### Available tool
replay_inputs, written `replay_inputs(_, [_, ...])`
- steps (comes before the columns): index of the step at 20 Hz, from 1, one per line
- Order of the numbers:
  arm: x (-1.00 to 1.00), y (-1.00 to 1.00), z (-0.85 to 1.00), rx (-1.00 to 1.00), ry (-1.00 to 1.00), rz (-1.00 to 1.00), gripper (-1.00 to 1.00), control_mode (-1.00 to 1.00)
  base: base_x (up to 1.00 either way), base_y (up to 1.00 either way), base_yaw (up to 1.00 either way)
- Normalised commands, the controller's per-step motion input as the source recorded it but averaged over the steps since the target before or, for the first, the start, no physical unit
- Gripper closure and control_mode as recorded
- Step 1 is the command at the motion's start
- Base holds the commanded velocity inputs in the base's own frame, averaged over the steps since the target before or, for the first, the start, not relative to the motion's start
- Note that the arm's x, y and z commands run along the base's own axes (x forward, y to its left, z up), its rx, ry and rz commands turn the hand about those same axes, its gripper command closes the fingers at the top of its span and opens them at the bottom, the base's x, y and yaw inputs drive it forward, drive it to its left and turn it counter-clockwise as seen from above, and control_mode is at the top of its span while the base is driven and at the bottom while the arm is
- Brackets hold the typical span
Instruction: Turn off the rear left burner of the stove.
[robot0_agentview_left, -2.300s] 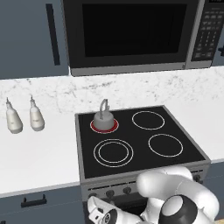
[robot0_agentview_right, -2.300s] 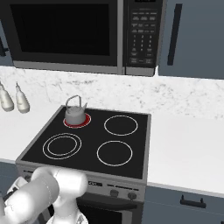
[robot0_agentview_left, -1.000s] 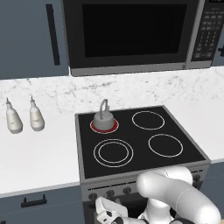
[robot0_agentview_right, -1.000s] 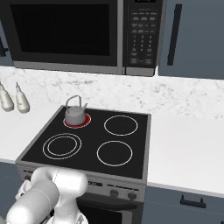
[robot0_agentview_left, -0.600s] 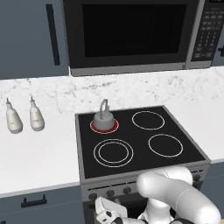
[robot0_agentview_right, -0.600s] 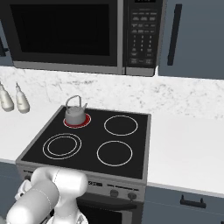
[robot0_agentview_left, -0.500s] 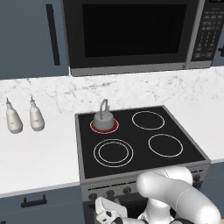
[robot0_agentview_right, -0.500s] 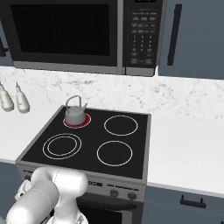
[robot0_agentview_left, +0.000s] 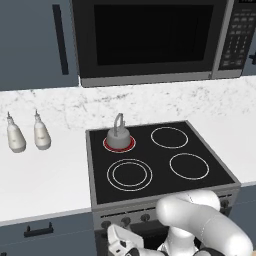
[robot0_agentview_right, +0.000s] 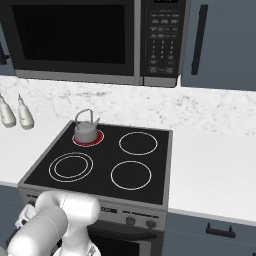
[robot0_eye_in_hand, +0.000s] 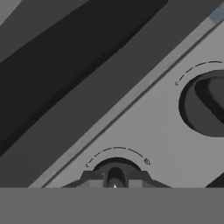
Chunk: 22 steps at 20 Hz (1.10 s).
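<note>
Hand view: tool (robot0_eye_in_hand: 115, 181) against stove (robot0_agentview_left: 160, 160) knob (robot0_eye_in_hand: 115, 168); grip unclear; rear left burner (robot0_agentview_left: 119, 144) red.

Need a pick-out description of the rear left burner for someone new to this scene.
Find the black stove under the microwave. On its top, go to the back left circle, the rear left burner. It alone is outlined red and has the grey kettle on it; the others are white.

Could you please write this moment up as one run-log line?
rear left burner: ring red, kettle on it | gripper: at a front-panel knob, grip unclear | stove: other rings white
</note>
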Motion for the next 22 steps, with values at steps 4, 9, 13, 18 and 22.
replay_inputs(4, [0.00,-0.05,0.23,0.25,0.09,-0.06,1.00,-1.00,0.00,0.00,0.00])
replay_inputs(9, [0.00,-0.19,0.33,0.42,0.08,-0.11,1.00,-1.00,0.00,0.00,0.00])
replay_inputs(13, [0.00,-0.22,0.42,0.52,0.10,-0.14,1.00,-1.00,0.00,0.00,0.00])
replay_inputs(18, [0.00,-0.26,0.45,0.59,0.10,-0.16,1.00,-1.00,0.00,0.00,0.00])
replay_inputs(22, [0.00,-0.21,0.46,0.60,0.12,-0.19,1.00,-1.00,0.00,0.00,0.00])
